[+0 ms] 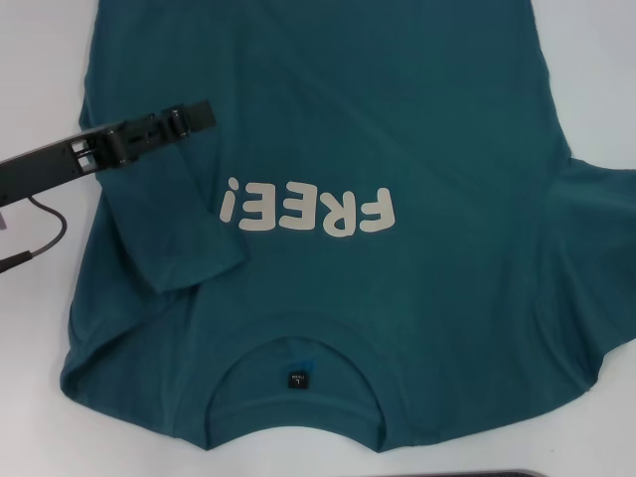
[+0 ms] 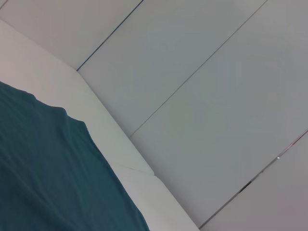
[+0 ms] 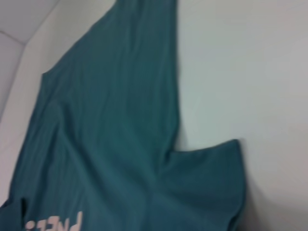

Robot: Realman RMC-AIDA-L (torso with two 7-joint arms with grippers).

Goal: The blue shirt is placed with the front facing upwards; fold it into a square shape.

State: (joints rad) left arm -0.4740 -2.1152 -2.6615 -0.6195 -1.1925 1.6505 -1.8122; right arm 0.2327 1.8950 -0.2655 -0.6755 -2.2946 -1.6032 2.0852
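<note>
The blue shirt (image 1: 397, 129) lies front up on the white table (image 1: 40, 79), with white "FREE!" lettering (image 1: 310, 210) on the chest and the collar with its small black neck label (image 1: 296, 379) nearest me. The sleeve on the left (image 1: 174, 238) is folded inward over the chest. The sleeve on the right (image 1: 601, 214) lies spread out. My left gripper (image 1: 199, 113) hovers over the shirt's left side, reaching in from the left edge. The left wrist view shows a corner of the shirt (image 2: 48, 168). In the right wrist view the shirt (image 3: 110, 120) lies with its spread sleeve (image 3: 211, 178). My right gripper is out of view.
A black cable (image 1: 45, 238) hangs below the left arm over the table. The table's far edge (image 2: 120, 154) borders pale wall panels (image 2: 202, 96). A dark strip (image 1: 497, 474) shows at the near edge. Bare white tabletop (image 3: 250, 72) lies beside the shirt's right side.
</note>
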